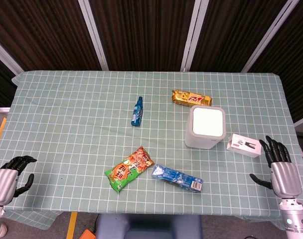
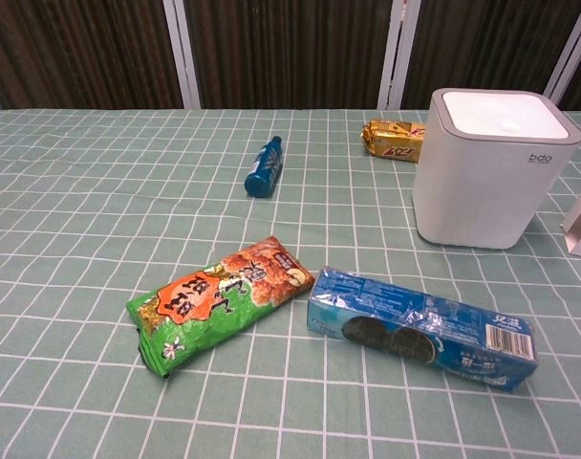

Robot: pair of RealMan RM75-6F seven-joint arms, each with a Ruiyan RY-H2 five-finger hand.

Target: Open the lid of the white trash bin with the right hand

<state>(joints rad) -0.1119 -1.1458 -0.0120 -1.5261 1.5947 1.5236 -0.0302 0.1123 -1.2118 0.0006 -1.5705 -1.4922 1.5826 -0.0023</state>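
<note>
The white trash bin (image 1: 205,128) stands upright right of the table's middle, its flat lid (image 1: 208,122) down and closed; the chest view shows the bin (image 2: 489,172) at the upper right. My right hand (image 1: 280,169) hovers at the table's right front edge, fingers spread and holding nothing, well to the right of the bin. My left hand (image 1: 9,174) sits at the left front edge with fingers loosely apart, empty. Neither hand appears in the chest view.
A small white box (image 1: 243,145) lies between the bin and my right hand. A gold snack pack (image 1: 191,98) lies behind the bin. A blue bottle (image 1: 137,112), a green-orange chip bag (image 1: 129,169) and a blue cookie pack (image 1: 177,178) lie left of the bin.
</note>
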